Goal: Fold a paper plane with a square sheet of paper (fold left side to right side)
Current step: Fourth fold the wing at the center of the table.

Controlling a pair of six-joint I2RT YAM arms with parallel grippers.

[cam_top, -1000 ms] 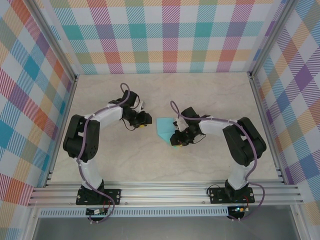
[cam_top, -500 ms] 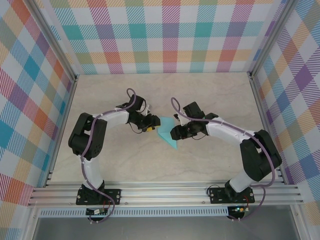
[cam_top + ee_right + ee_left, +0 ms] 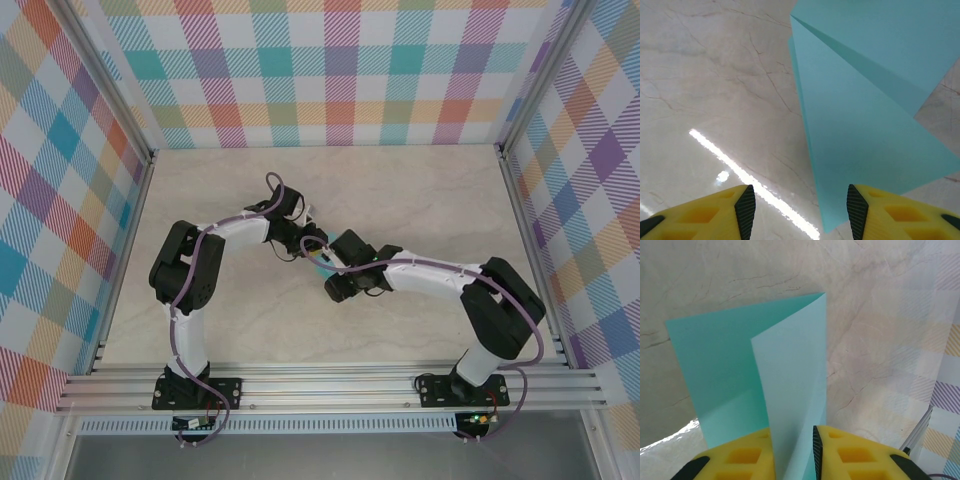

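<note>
Half done, I judge: the left gripper (image 3: 793,442) is closing around one raised flap of the square sheet of paper (image 3: 720,365) on the table (image 3: 880,340), the right gripper (image 3: 798,202) gapes just beside it, crease not yet pressed

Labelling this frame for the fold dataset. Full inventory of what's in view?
Thin turquoise square sheet of paper: one, turquoise, mid-table, partly folded with one flap raised.
Marbled beige table: one, beige, under everything.
Plaid wall panels: three, multicoloured check, at the back and on both sides.
Aluminium rails: silver, along the near edge, carrying the arm bases.
Left arm: one, white and black, reaching to the centre.
Right arm: one, white and black, reaching to the centre.
Left gripper: yellow fingers, closing around the raised flap.
Right gripper: yellow fingers, open, low over the sheet's near corner.
</note>
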